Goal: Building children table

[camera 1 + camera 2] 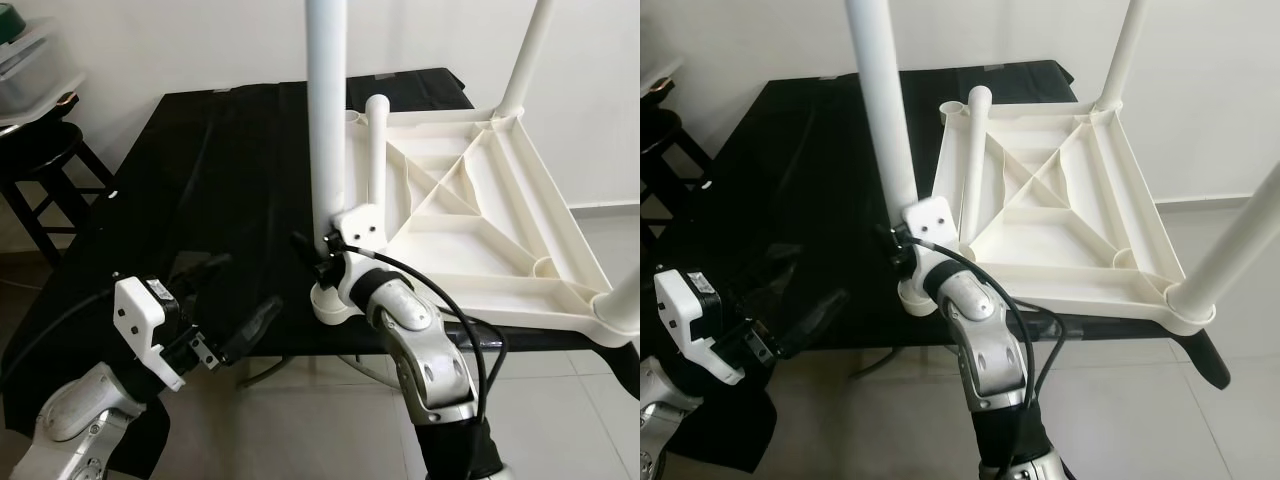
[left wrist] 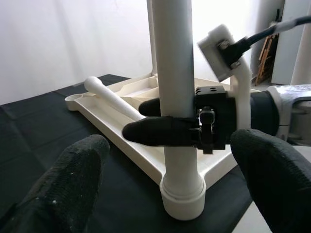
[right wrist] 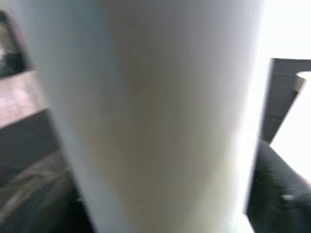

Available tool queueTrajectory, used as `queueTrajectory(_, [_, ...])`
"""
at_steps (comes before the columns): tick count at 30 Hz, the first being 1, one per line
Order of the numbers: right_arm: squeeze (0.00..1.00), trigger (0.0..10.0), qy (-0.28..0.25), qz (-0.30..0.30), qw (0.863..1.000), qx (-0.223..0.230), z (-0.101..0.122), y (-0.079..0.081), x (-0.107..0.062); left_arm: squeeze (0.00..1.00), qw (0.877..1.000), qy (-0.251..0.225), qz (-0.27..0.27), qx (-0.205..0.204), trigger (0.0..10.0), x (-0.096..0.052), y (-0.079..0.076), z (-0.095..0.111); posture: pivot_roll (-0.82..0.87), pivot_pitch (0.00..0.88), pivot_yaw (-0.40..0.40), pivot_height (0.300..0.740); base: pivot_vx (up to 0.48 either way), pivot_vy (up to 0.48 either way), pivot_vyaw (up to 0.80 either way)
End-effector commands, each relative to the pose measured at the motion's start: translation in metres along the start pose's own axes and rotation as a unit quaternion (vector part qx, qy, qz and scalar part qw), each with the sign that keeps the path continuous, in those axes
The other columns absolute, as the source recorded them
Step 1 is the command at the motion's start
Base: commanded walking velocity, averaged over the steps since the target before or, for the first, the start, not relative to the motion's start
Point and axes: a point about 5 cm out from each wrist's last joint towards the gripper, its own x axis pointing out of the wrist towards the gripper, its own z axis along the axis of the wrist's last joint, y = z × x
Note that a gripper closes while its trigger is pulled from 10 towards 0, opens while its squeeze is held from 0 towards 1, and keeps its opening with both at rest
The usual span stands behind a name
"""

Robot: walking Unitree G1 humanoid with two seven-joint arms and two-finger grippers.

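A white plastic children's table top (image 1: pixel 480 215) lies upside down on a black-covered table (image 1: pixel 220 180). An upright white leg (image 1: pixel 326 110) stands in the near-left corner socket (image 1: pixel 335 305). My right gripper (image 1: pixel 322 250) is shut on this leg just above the socket, and the leg (image 3: pixel 146 116) is pressed close in the right wrist view. My left gripper (image 1: pixel 228 300) hovers open to the left of the leg, its fingers (image 2: pixel 68 189) apart and empty. Two more legs stand at the far-right corner (image 1: pixel 525 55) and the near-right corner (image 1: pixel 620 300). A loose leg (image 1: pixel 376 150) rests near the far-left corner.
A dark wooden stool (image 1: pixel 45 165) stands at the left with a clear container (image 1: pixel 30 70) on it. The black table's front edge (image 1: pixel 300 345) runs just under my arms, and the white top overhangs it at the right. Tiled floor (image 1: pixel 580 400) lies beyond.
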Motion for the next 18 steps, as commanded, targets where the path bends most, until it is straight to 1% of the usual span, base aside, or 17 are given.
queueTrajectory(1, [1.00,10.0,-0.020,0.022,0.999,0.029,0.003,0.013,0.001,0.00,1.000,0.003,0.004,0.001,10.0,-0.002,0.002,-0.001,-0.01,0.137,0.066,0.740,0.000,0.000,0.00])
queueTrajectory(2, [1.00,10.0,-0.020,0.022,0.999,0.029,0.003,0.013,0.001,0.00,1.000,0.003,0.004,0.001,10.0,-0.002,0.002,-0.001,-0.01,0.137,0.066,0.740,0.000,0.000,0.00])
queueTrajectory(3, [1.00,10.0,-0.024,0.041,0.999,0.026,0.004,0.012,-0.002,0.00,1.000,0.003,0.001,0.002,10.0,-0.002,0.003,-0.001,-0.01,0.139,0.068,0.740,0.000,0.000,0.00])
queueTrajectory(4, [1.00,10.0,-0.028,0.095,0.995,0.018,0.006,0.011,-0.006,0.00,1.000,0.001,-0.003,0.001,10.0,0.000,0.002,0.000,-0.01,0.136,0.072,0.740,0.000,0.000,0.00])
queueTrajectory(5, [1.00,10.0,-0.028,0.095,0.995,0.018,0.006,0.011,-0.006,0.00,1.000,0.001,-0.003,0.001,10.0,0.000,0.002,0.000,-0.01,0.136,0.072,0.740,0.000,0.000,0.00])
queueTrajectory(6, [1.00,10.0,-0.027,0.140,0.990,0.012,0.007,0.011,-0.009,0.00,1.000,0.000,-0.006,0.001,10.0,0.002,0.002,0.000,-0.01,0.133,0.072,0.740,0.000,0.000,0.00])
queueTrajectory(7, [1.00,10.0,-0.025,0.188,0.982,-0.009,0.010,0.009,-0.012,0.00,1.000,-0.001,-0.008,0.001,10.0,0.003,0.002,0.000,0.00,0.132,0.073,0.740,0.000,0.000,0.00])
queueTrajectory(8, [1.00,10.0,-0.025,0.188,0.982,-0.009,0.010,0.009,-0.012,0.00,1.000,-0.001,-0.008,0.001,10.0,0.003,0.002,0.000,0.00,0.132,0.073,0.740,0.000,0.000,0.00])
queueTrajectory(10, [1.00,10.0,-0.011,0.276,0.958,-0.070,0.012,0.004,-0.018,0.00,1.000,-0.002,-0.010,0.001,10.0,0.004,0.001,-0.001,0.01,0.130,0.075,0.740,0.000,0.000,0.00])
queueTrajectory(11, [1.00,10.0,-0.011,0.276,0.958,-0.070,0.012,0.004,-0.018,0.00,1.000,-0.002,-0.010,0.001,10.0,0.004,0.001,-0.001,0.01,0.130,0.075,0.740,0.000,0.000,0.00])
queueTrajectory(12, [0.92,10.0,-0.002,0.311,0.947,-0.086,0.012,0.000,-0.020,0.00,1.000,-0.002,-0.010,0.001,10.0,0.004,0.001,-0.001,0.01,0.130,0.075,0.740,0.000,0.000,0.00])
queueTrajectory(13, [0.00,10.0,0.009,0.344,0.933,-0.107,0.014,-0.005,-0.020,0.00,1.000,-0.001,-0.011,0.001,10.0,0.004,0.001,-0.001,0.01,0.129,0.080,0.740,0.000,0.000,0.00])
queueTrajectory(14, [0.00,10.0,0.009,0.344,0.933,-0.107,0.014,-0.005,-0.020,0.00,1.000,-0.001,-0.011,0.001,10.0,0.004,0.001,-0.001,0.01,0.129,0.080,0.740,0.000,0.000,0.00])
queueTrajectory(15, [0.00,10.0,0.016,0.363,0.924,-0.118,0.015,-0.009,-0.020,0.00,1.000,-0.001,-0.011,0.001,10.0,0.004,0.001,0.000,0.01,0.129,0.080,0.740,0.000,0.000,0.00])
queueTrajectory(16, [0.00,10.0,0.016,0.363,0.924,-0.118,0.015,-0.009,-0.020,0.00,1.000,-0.001,-0.011,0.001,10.0,0.004,0.001,0.000,0.01,0.129,0.080,0.740,0.000,0.000,0.00])
queueTrajectory(17, [0.00,10.0,0.028,0.382,0.913,-0.139,0.019,-0.019,-0.013,0.00,1.000,0.000,-0.013,0.001,10.0,0.004,0.001,0.000,0.02,0.131,0.084,0.740,0.000,0.000,0.00])
queueTrajectory(18, [0.00,10.0,0.035,0.384,0.910,-0.153,0.024,-0.029,-0.002,0.00,1.000,0.001,-0.015,0.001,10.0,0.004,0.001,0.000,0.02,0.131,0.084,0.740,0.000,0.000,0.00])
